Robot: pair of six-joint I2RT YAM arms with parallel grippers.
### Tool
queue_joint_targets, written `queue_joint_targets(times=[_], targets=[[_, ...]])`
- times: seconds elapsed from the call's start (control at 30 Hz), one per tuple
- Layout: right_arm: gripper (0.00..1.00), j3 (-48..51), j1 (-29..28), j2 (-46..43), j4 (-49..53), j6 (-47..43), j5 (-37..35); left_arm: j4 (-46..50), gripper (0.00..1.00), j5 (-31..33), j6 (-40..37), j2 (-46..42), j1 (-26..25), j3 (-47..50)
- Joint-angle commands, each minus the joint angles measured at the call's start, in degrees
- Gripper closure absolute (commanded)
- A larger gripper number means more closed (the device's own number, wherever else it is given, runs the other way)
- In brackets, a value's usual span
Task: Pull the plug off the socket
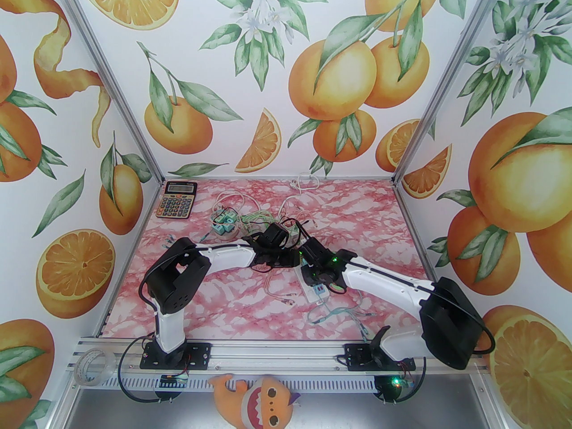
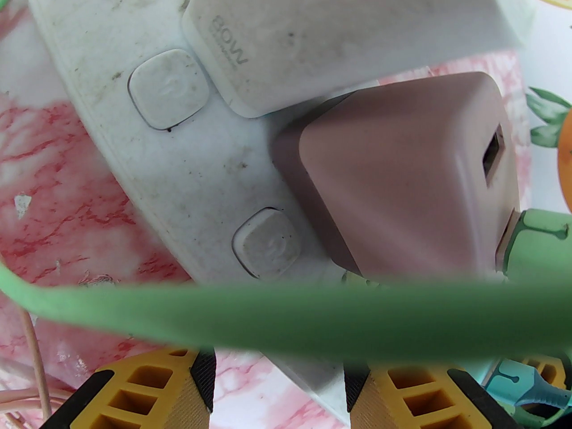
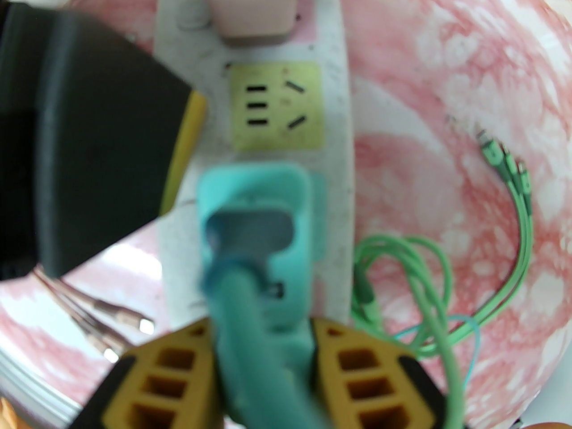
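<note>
A white power strip (image 1: 311, 294) lies mid-table, seen close in the left wrist view (image 2: 178, 172) and the right wrist view (image 3: 337, 150). A teal plug (image 3: 254, 221) with a thick teal cable sits in its near socket. My right gripper (image 3: 263, 364) is shut on that plug, one yellow finger on each side. A pink charger (image 2: 402, 172) and a white charger (image 2: 335, 29) occupy the far sockets. My left gripper (image 2: 281, 396) is open, straddling the strip's edge beside the pink charger. In the top view both grippers (image 1: 286, 257) (image 1: 313, 277) meet over the strip.
An empty yellow socket (image 3: 277, 105) lies between the pink charger and the teal plug. A green cable (image 2: 286, 320) crosses in front of the left fingers. Loose cables (image 1: 348, 315) trail near the strip. A calculator (image 1: 176, 200) and a dish of teal chargers (image 1: 223, 227) sit at the back left.
</note>
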State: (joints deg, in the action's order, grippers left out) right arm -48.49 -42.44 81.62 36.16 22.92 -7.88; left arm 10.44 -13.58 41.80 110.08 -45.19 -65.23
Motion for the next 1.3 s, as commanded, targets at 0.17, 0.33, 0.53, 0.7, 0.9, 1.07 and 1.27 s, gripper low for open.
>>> queue_joint_targets(times=[0.17,0.33,0.53,0.7,0.9,1.07,1.27], targets=[[0.72,0.85,0.18,0.96,-1.42,1.22,2.12,2.79,0.54,1.62,-2.58,-0.75,-1.28,1.91],[0.74,0.51,0.15,1.17,-0.77,0.34,1.82,4.93,0.56,3.07,-2.10,1.08,-1.76,1.59],[0.79,-0.70,2.65,-1.96,2.00,-2.41,-0.73,6.84,0.57,4.58,-1.68,1.26,-1.76,1.69],[0.79,-0.18,6.34,-4.06,0.39,0.42,6.71,7.40,0.58,4.46,-1.46,1.58,-1.66,1.38],[0.79,-0.90,7.03,-5.73,0.83,-0.13,8.06,7.57,0.58,4.79,-1.37,1.67,-1.66,1.16],[0.80,-0.55,2.99,-5.51,2.03,-0.41,5.13,8.35,0.59,4.93,-1.62,2.07,-1.66,0.23],[0.79,-0.99,-0.88,-5.96,4.35,0.89,1.10,10.12,0.59,6.07,-2.86,1.86,-1.10,-0.79]])
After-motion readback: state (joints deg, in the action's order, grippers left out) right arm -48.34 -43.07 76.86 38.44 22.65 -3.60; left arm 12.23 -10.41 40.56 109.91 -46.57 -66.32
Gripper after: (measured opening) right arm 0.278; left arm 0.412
